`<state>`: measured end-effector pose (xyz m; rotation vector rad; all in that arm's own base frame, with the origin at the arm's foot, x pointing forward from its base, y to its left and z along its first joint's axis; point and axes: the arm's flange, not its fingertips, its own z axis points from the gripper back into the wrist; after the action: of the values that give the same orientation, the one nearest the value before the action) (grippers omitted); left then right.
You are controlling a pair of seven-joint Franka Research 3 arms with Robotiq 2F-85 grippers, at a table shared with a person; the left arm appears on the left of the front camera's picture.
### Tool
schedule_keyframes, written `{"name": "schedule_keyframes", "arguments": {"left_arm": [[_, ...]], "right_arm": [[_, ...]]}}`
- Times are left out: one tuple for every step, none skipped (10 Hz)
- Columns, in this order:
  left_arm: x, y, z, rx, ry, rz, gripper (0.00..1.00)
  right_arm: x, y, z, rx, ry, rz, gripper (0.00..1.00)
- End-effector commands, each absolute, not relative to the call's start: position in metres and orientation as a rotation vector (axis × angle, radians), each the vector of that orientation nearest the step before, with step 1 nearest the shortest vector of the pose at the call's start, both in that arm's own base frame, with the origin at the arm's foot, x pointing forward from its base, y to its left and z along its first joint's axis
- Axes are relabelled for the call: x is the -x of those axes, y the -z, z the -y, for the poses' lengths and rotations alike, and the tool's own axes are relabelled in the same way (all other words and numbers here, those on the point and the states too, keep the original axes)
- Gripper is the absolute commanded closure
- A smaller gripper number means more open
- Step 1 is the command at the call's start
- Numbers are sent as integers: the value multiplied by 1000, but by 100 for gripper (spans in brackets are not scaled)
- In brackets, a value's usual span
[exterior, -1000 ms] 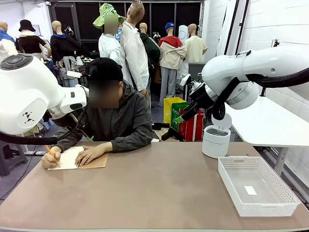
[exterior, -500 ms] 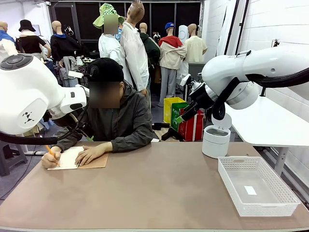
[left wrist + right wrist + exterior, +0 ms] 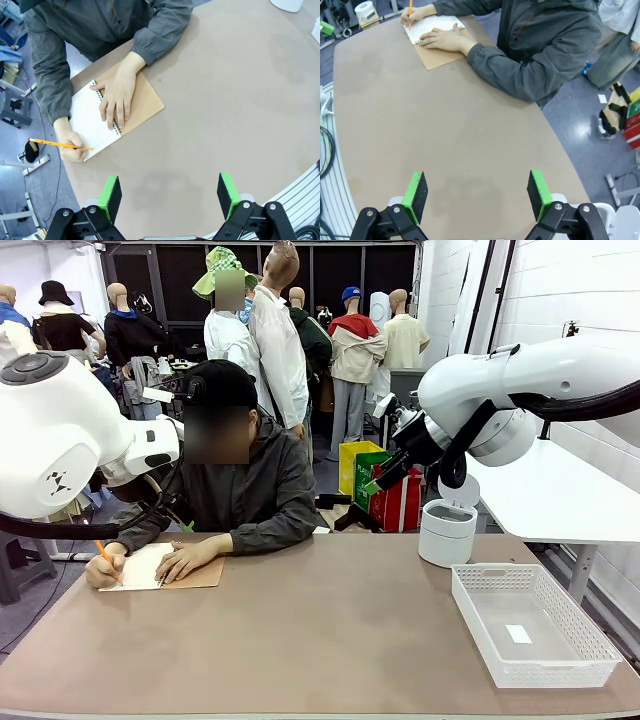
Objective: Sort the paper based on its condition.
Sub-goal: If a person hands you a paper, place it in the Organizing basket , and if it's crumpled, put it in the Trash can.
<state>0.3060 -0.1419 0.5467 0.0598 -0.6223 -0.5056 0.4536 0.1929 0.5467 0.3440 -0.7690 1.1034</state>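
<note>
Paper (image 3: 86, 117) lies well apart from both grippers; left gripper (image 3: 169, 187) hangs over bare table (image 3: 225, 100) with its pads spread wide; right gripper (image 3: 477, 187) is just as wide over the same brown top; the white sheet is the open page of a spiral notebook (image 3: 145, 102) at the far left, one hand (image 3: 116, 97) flat on it, the other hand (image 3: 72, 151) holding a pencil (image 3: 57, 144) to it.

Brown table (image 3: 330, 630). Far left: open spiral notebook (image 3: 142, 566), lying flat. Right side, near edge: white basket (image 3: 540, 672). Just behind the basket, apart: round white bin (image 3: 446, 535), upright.
</note>
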Motion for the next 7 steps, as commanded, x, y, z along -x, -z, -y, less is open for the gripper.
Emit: {"name": "schedule_keyframes", "arguments": {"left_arm": [[-306,-547,141,-66,517,620,0],[-306,-547,141,-66,517,620,0],[-306,-547,141,-66,517,620,0],[-306,-547,141,-66,517,620,0],[-306,-547,141,-66,517,620,0],[-306,-547,141,-66,517,620,0],[-306,-547,141,-66,517,620,0]], "right_arm": [[-454,-548,-193,-348,-1098,768,0],[-454,-548,-193,-348,-1098,768,0],[-454,-548,-193,-348,-1098,768,0],[-454,-548,-193,-348,-1098,768,0],[-454,-548,-193,-348,-1098,768,0],[-454,-548,-193,-348,-1098,768,0],[-454,-548,-193,-348,-1098,768,0]]}}
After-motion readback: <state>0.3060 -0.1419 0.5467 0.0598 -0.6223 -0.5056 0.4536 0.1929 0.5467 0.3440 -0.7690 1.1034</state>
